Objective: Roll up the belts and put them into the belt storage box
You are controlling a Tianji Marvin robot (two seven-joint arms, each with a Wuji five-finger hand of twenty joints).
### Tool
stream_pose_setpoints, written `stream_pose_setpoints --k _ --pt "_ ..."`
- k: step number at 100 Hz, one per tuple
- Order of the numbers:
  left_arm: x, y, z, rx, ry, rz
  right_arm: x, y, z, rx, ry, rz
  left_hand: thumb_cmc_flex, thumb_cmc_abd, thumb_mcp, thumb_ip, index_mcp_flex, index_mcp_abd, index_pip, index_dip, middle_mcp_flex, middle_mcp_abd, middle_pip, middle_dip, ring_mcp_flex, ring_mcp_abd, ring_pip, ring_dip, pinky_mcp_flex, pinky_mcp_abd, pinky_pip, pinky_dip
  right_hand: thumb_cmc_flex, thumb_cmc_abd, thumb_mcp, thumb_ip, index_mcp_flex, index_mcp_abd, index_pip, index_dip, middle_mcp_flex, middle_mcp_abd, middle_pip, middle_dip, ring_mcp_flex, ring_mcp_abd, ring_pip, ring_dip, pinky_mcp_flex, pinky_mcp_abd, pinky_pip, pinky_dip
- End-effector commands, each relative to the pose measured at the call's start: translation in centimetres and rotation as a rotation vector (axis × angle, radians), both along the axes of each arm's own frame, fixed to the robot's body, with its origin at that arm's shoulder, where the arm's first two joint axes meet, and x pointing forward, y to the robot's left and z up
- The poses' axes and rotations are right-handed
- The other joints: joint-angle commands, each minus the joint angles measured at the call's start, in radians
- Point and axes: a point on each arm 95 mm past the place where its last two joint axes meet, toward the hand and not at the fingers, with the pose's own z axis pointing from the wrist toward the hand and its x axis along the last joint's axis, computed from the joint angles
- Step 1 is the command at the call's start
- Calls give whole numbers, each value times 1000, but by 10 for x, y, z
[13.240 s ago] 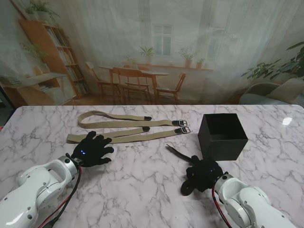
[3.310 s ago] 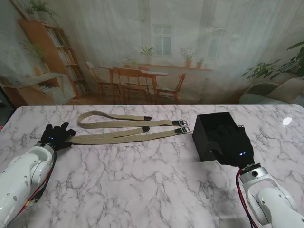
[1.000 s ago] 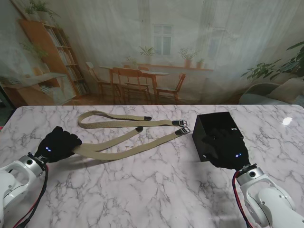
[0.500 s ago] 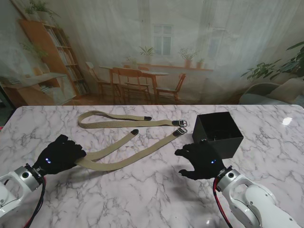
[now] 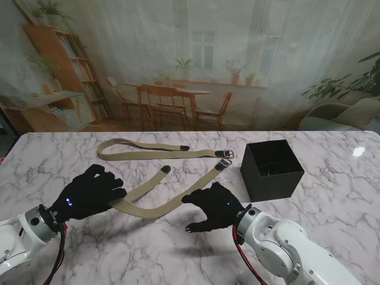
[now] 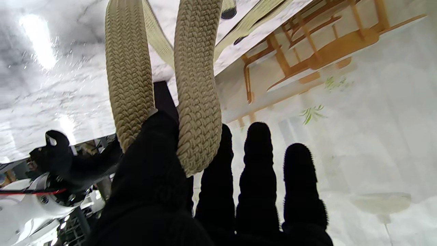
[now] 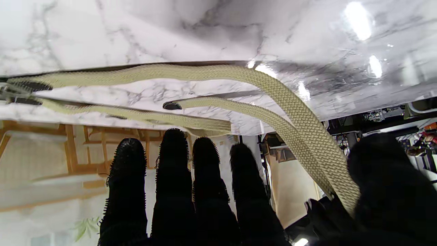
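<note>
Holding the folded bend of the near belt (image 5: 155, 200) with my left hand (image 5: 89, 193), I see in the left wrist view that the thumb presses the woven loop (image 6: 191, 102) against the index finger while the other three fingers (image 6: 258, 164) stand straight and close together, pinching nothing. My right hand (image 5: 215, 205) hovers just beside the same belt, on its nearer side, with its four fingers (image 7: 177, 177) extended side by side and the thumb set apart; it holds nothing that I can see. I judge the step in hand to be getting the second hand onto this belt so the rolling can begin. To do it well, I would bring the right hand under the strap close to the fold, keep the left pinch firm so the loop does not slip, and wind tightly from the folded end toward the buckle (image 5: 222, 164), keeping the edges aligned so the coil stays narrow enough for the box. The second belt (image 5: 148, 153) lies flat farther from me, untouched. The black belt storage box (image 5: 272, 170) stands open on the marble table (image 5: 332, 237) to the right, well apart from both hands; its inside is dark, and I think something dark already lies at the bottom, though I cannot tell what.
</note>
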Motion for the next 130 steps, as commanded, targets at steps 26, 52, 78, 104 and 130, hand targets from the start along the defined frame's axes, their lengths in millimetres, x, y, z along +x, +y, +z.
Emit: stream_pose_setpoints --k 26,52,78,104,130 --pt "2 -36 17 -40 -28 -96 10 33 -9 -47 135 -3 40 20 35 2 1 -15 0 19 3 -3 -5 20 -8 11 -9 11 -27 30 -3 9 -94 30 -69 25 -182 114 -96 -37 -145 68 -43 -40 -101 41 -63 -11 -75 45 -58 8" --pt "20 -57 26 -59 -32 -119 17 41 -16 -65 204 -7 39 24 33 1 -2 -14 -5 24 0 -2 -4 22 -11 9 -4 15 -28 29 1 17 -160 -24 -6 11 -193 100 -123 5 -168 56 -25 -55 -115 38 -58 -8 -95 55 -82 30" --pt "34 -74 31 -69 4 -133 32 51 -31 -77 256 -69 38 27 29 -1 -4 -16 -7 27 -1 -5 -3 21 -11 10 -2 17 -28 28 1 22 -198 -58 15 0 -249 95 -171 0 -206 60 -29 -57 -138 44 -64 -6 -119 75 -99 38" --pt "46 -83 31 -76 44 -134 47 58 -41 -77 238 -147 39 28 27 -1 -3 -17 -9 30 0 -6 -3 21 -11 7 -4 16 -29 29 -2 24 -243 -101 76 -16 -265 61 -200 13 -299 66 -28 -59 -214 43 -74 -1 -174 70 -117 65" --pt "52 -87 42 -93 29 -151 46 73 -44 -29 246 -121 38 30 26 -1 -5 -18 -10 33 -1 -8 -3 22 -11 6 -4 17 -29 29 -4 26 -262 -125 125 -24 -187 -267 -8 171 -390 11 -48 -54 -294 32 -95 11 -251 110 -179 126"
